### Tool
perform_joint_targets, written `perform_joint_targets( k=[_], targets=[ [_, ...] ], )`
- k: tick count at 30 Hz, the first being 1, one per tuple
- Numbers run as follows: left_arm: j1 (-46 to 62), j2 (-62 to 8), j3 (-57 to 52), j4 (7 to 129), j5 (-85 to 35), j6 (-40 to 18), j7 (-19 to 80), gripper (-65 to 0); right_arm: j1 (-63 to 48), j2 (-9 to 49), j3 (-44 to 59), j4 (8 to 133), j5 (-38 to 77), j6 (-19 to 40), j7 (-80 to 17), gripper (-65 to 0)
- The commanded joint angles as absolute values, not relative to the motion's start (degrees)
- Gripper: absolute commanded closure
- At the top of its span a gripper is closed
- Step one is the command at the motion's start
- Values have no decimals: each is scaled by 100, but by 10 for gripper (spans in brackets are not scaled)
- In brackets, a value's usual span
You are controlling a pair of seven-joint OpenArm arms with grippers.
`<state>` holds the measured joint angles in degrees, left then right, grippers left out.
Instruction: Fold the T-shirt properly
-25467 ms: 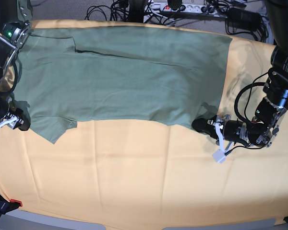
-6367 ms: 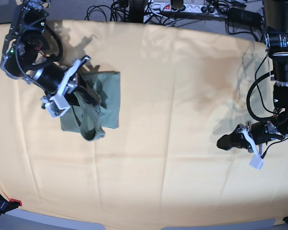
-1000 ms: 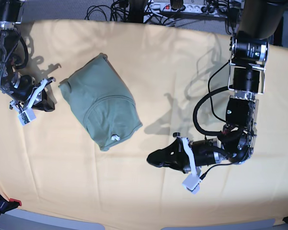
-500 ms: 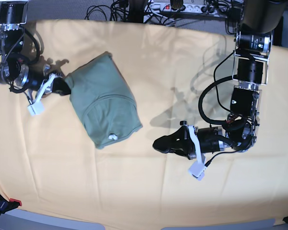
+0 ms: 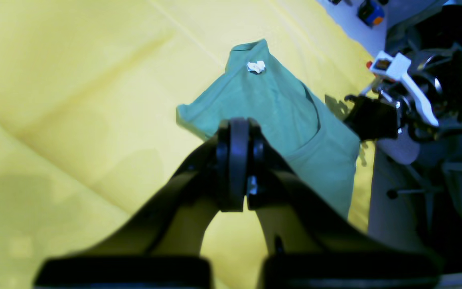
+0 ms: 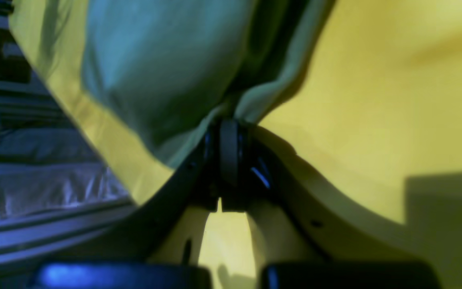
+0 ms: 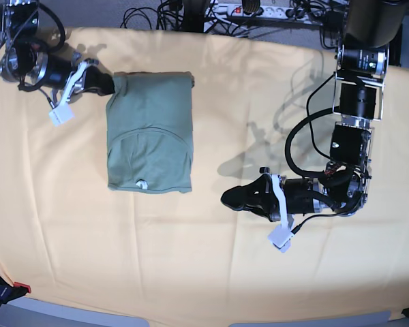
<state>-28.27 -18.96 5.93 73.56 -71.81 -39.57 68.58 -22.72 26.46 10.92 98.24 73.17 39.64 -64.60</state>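
Note:
The sage-green T-shirt (image 7: 150, 133) lies folded into a compact rectangle on the left part of the yellow-orange cloth (image 7: 191, 272), its white neck tag (image 7: 141, 184) at the near edge. My right gripper (image 7: 108, 84) is shut on the shirt's far left corner; the right wrist view shows the jaws (image 6: 228, 122) pinching green fabric (image 6: 167, 60). My left gripper (image 7: 228, 199) is shut and empty, raised over the cloth to the right of the shirt. In the left wrist view the gripper (image 5: 234, 122) points at the shirt (image 5: 287, 112) and the tag (image 5: 256, 66).
The yellow-orange cloth covers the whole table. Cables and a power strip (image 7: 259, 10) lie beyond the far edge. A red clamp (image 7: 20, 287) holds the cloth at the near left corner. The left arm's links (image 7: 354, 102) rise on the right side.
My right gripper took hold of the shirt's corner and pulled it toward the far side, turning the shirt square to the table. My left gripper shifted slightly.

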Motion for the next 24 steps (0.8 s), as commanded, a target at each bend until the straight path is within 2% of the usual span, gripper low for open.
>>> perform_joint_targets(
  k=[1, 6, 11, 16, 20, 24],
  targets=[
    [-3004, -1922, 550, 7450, -7439, -4000, 6759, 0, -2285, 2700, 1131, 10033, 7472, 4000, -6414, 0],
    [-3002, -1938, 548, 7450, -7592, -4000, 6801, 0, -2314, 2698, 1422, 10484, 7140, 4000, -6117, 0],
    [-3002, -2104, 521, 7452, -8318, -4000, 7059, 0, -2292, 2696, 2388, 10816, 7328, 4000, -5916, 0],
    [-3000, -2112, 106, 7456, -8500, -4000, 7835, 0, -2298, 2637, 3267, 10816, 8500, 4000, -6761, 0],
    [-2950, -2128, -458, 7463, -8500, -3894, 8000, 0, -2340, 2635, 3793, 10844, 8500, 4000, -7826, 0],
    [-2637, -2434, -897, 7638, -8500, -3717, 8000, 0, -2558, 2637, 4233, 10899, 8500, 4000, -7867, 0]
  ],
)
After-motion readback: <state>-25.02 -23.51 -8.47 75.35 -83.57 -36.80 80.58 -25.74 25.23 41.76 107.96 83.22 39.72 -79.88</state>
